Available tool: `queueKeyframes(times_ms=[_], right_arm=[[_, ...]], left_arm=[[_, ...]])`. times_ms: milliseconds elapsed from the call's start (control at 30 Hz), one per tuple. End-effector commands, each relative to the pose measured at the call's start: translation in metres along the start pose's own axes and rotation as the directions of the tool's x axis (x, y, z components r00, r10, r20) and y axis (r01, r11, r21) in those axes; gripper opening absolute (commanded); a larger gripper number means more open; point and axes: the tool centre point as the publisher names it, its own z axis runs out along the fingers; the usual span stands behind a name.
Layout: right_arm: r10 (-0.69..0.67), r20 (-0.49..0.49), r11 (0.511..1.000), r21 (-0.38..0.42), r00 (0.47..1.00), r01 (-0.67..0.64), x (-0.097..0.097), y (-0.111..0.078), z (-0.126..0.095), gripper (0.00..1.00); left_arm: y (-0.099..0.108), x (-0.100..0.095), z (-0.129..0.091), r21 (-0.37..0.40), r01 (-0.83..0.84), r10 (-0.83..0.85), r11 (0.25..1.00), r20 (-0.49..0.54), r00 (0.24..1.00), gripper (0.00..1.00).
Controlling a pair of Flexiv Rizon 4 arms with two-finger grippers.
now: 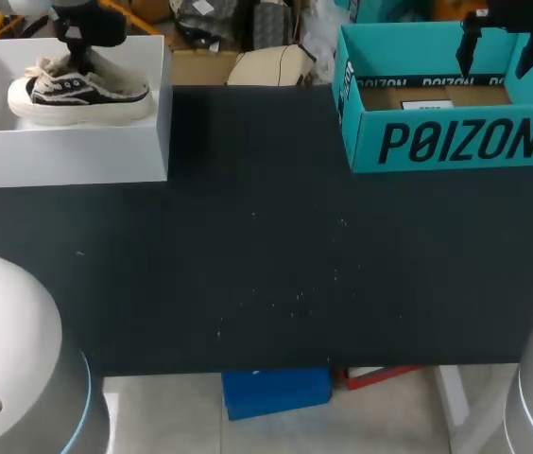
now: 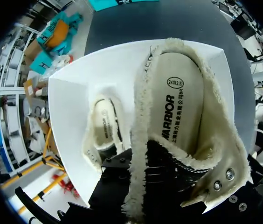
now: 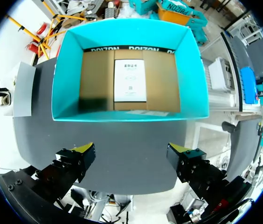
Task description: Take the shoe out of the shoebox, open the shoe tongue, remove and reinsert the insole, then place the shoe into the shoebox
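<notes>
A black-and-white shoe (image 1: 77, 92) with a fleecy lining sits in the white shoebox (image 1: 68, 151) at the table's back left. My left gripper (image 1: 79, 57) is closed on the shoe near its middle. In the left wrist view that gripper (image 2: 143, 163) is shut on the shoe's (image 2: 178, 107) fleece-edged collar, its tips hidden by the shoe; the cream insole shows inside. A second shoe (image 2: 103, 130) lies deeper in the white box (image 2: 75, 107). My right gripper (image 1: 498, 57) hangs open above the teal box (image 1: 455, 142); in its wrist view the gripper (image 3: 131, 154) holds nothing.
The teal box (image 3: 66, 70) at the back right has a brown cardboard floor with a white label. The dark table (image 1: 266, 265) stretches between the two boxes and toward the front edge.
</notes>
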Motion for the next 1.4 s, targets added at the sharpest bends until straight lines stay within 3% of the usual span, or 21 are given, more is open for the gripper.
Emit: queueKeyframes(times_ms=[33,200,300,500,667,867,1067,1400], right_arm=[[0.0,0.0,1.0,0.0,1.0,0.0,0.0,0.0,0.0,1.0],[0.0,0.0,1.0,0.0,1.0,0.0,0.0,0.0,0.0,1.0],[0.0,0.0,1.0,0.0,1.0,0.0,0.0,0.0,0.0,1.0],[0.0,0.0,1.0,0.0,1.0,0.0,0.0,0.0,0.0,1.0],[0.0,0.0,1.0,0.0,1.0,0.0,0.0,0.0,0.0,1.0],[0.0,0.0,1.0,0.0,1.0,0.0,0.0,0.0,0.0,1.0],[0.0,0.0,1.0,0.0,1.0,0.0,0.0,0.0,0.0,1.0],[0.0,0.0,1.0,0.0,1.0,0.0,0.0,0.0,0.0,1.0]], left_arm=[[-0.017,0.039,-0.113,-0.031,0.024,-0.02,0.999,0.11,0.994,0.0],[-0.056,0.062,-0.169,-0.017,0.033,-0.029,0.999,0.169,0.985,0.0],[-0.09,0.083,-0.195,-0.023,0.052,-0.046,0.998,0.204,0.978,0.0],[-0.174,0.131,-0.205,-0.01,0.086,-0.082,0.996,0.203,0.976,0.0],[-0.236,0.163,-0.195,0.004,0.089,-0.089,0.996,0.167,0.982,0.0],[-0.287,0.191,-0.177,0.007,0.066,-0.066,0.998,0.115,0.991,0.0],[-0.314,0.203,-0.145,-0.002,0.022,-0.021,1.0,0.084,0.996,0.0],[-0.344,0.195,-0.072,0.007,-0.044,0.044,0.999,0.009,0.999,0.0]])
